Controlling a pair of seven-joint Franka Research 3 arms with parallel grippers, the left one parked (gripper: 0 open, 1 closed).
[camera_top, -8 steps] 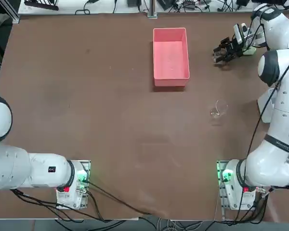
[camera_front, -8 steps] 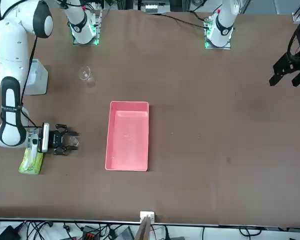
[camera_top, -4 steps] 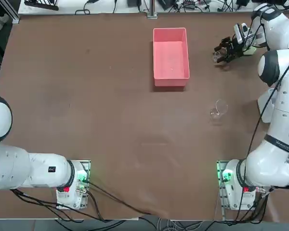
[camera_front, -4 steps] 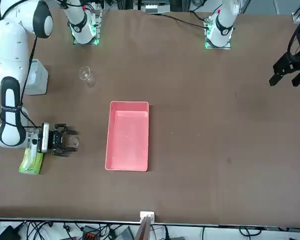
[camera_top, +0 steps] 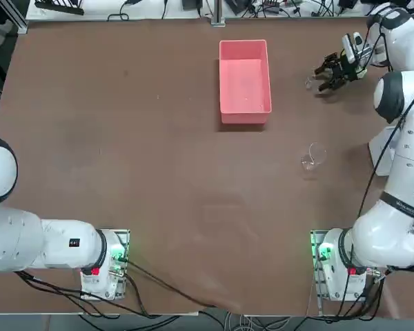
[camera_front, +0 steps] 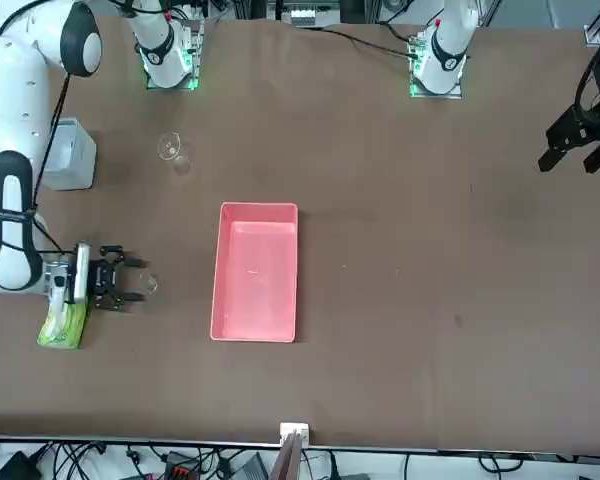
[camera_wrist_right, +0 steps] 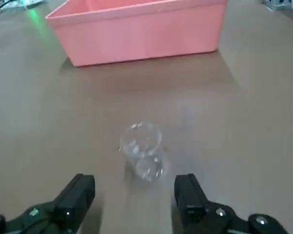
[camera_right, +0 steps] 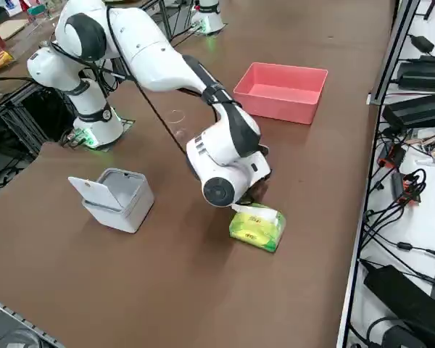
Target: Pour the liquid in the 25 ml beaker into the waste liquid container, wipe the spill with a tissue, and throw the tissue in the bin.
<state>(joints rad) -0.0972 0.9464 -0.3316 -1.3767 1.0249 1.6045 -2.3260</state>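
The 25 ml beaker [camera_wrist_right: 141, 152], tiny and clear, stands upright on the brown table just ahead of my right gripper [camera_wrist_right: 134, 192]. The gripper is open and holds nothing; its black fingers [camera_wrist_right: 80, 192] flank the beaker without touching it. From overhead the gripper [camera_top: 323, 77] is at the far right, with the beaker [camera_top: 309, 83] just off its tips. The pink waste liquid container [camera_top: 245, 76] lies to the beaker's left. The front view shows the same gripper [camera_front: 133, 283] and beaker [camera_front: 148, 284]. A lime-green tissue pack [camera_front: 62, 325] lies under my wrist.
A larger clear glass beaker [camera_top: 314, 155] stands nearer the arm bases. The grey-white bin [camera_right: 116, 196], lid open, sits at the right edge beside my arm. The tissue pack [camera_right: 256, 226] is close to the table's far right border. The pink container's wall [camera_wrist_right: 136, 36] rises beyond the beaker.
My gripper's fingers have spread wider. The hand has drawn back toward the table's right edge, leaving the tiny beaker standing just off its fingertips.
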